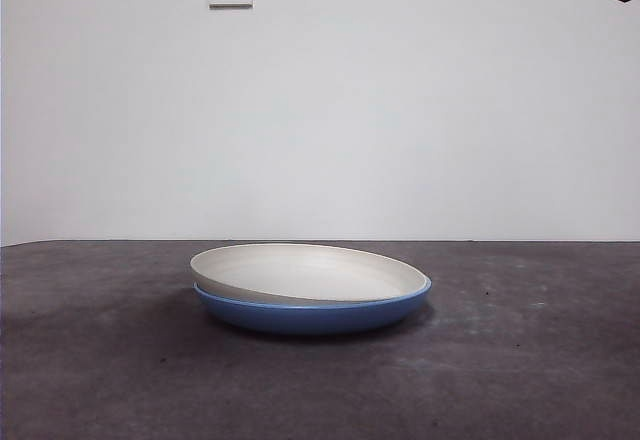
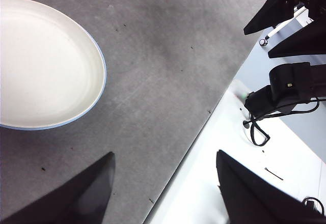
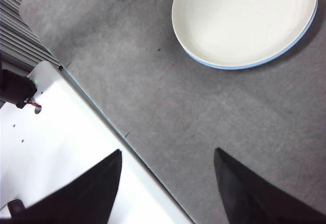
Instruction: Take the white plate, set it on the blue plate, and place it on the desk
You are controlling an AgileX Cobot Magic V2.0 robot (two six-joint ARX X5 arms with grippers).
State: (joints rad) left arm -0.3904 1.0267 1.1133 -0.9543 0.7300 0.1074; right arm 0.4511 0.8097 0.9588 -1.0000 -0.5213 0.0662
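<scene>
Mid-bench (image 1: 540,360): white plate (image 1: 305,272) sits tilted in blue plate (image 1: 310,315). Left claw (image 2: 163,183) and right claw (image 3: 168,180) apart, empty, well clear. Next lift: grip white rim only.

Even, diffuse, fairly bright light; all three views sharp. Front view: soft shadow on the desk (image 1: 520,360) under the blue plate (image 1: 310,315). Wrist views: white plate (image 2: 43,63) interior nearly overexposed, little surface detail. No hard glare, no motion blur.
</scene>
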